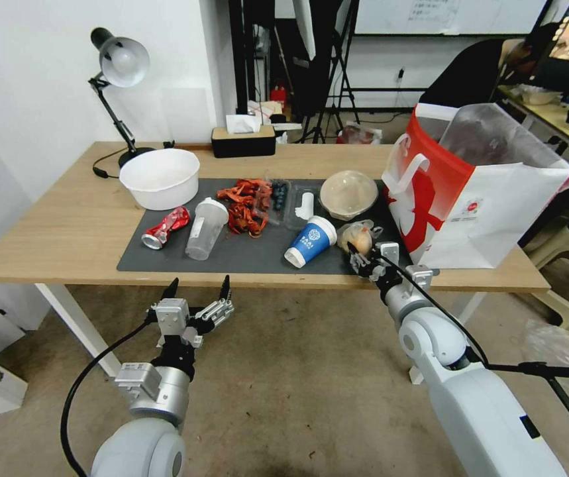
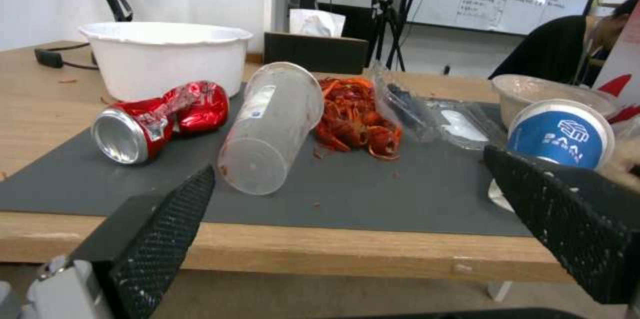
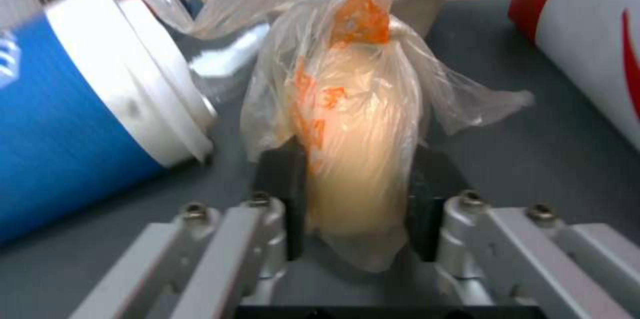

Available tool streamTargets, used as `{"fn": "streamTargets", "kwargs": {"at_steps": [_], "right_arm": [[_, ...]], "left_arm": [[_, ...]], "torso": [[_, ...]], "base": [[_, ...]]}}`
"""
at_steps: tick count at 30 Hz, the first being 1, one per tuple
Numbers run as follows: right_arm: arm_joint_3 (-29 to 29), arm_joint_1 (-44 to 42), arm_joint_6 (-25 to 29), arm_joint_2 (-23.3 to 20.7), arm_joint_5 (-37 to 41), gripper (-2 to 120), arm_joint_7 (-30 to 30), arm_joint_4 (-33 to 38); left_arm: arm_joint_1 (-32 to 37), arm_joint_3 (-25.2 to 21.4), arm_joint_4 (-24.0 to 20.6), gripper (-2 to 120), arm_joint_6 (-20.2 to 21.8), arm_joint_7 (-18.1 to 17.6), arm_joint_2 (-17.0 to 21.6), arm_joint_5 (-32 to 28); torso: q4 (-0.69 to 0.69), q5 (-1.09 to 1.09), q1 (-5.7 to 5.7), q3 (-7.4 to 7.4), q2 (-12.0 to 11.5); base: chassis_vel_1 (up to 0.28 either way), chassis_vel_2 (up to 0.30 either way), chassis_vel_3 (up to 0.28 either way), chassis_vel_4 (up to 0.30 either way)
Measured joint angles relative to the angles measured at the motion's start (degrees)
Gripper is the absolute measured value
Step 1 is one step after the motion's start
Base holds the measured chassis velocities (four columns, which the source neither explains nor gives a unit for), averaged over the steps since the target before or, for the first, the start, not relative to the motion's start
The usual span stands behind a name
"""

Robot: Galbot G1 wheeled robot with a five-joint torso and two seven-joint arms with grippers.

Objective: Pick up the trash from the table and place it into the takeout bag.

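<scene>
A light-wood worktop (image 1: pixel 65 232) with a dark grey mat (image 1: pixel 258 255) across it carries scattered trash. The robot's right hand (image 1: pixel 362 255) reaches over the near edge of the mat, its two fingers pressed against either side of a small plastic bag with a pale beige lump (image 3: pixel 353 159), gripping it. The bag lies on the mat between a toppled blue-and-white paper cup (image 1: pixel 310 242) and the takeout bag (image 1: pixel 476 192), which stands upright and open at the worktop's right end. Just behind sits a beige bowl with a clear domed lid (image 1: pixel 348 193). Farther left lie a clear shaker cup (image 1: pixel 206 227) on its side and a crushed red can (image 1: pixel 165 227). The left hand (image 1: pixel 197 291) hovers before the near edge, fingers spread wide, holding nothing.
</scene>
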Motion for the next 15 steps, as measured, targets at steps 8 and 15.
{"fn": "streamTargets", "kwargs": {"at_steps": [8,15], "right_arm": [[3.2,-2.3,5.4,-1.2,4.9,6,-6.0,7.3],[8.7,-0.6,11.1,-4.4,13.6,4,-12.4,14.6]], "left_arm": [[0.1,0.0,0.0,100,-0.2,0.0,0.2,0.0],[0.2,0.1,0.1,100,-0.8,0.0,0.2,0.2]], "torso": [[-0.01,-0.01,0.00,0.00,0.0],[0.00,0.00,-0.01,0.00,0.0]], "base": [[0.000,0.000,0.000,0.000],[0.000,0.000,0.000,0.000]]}}
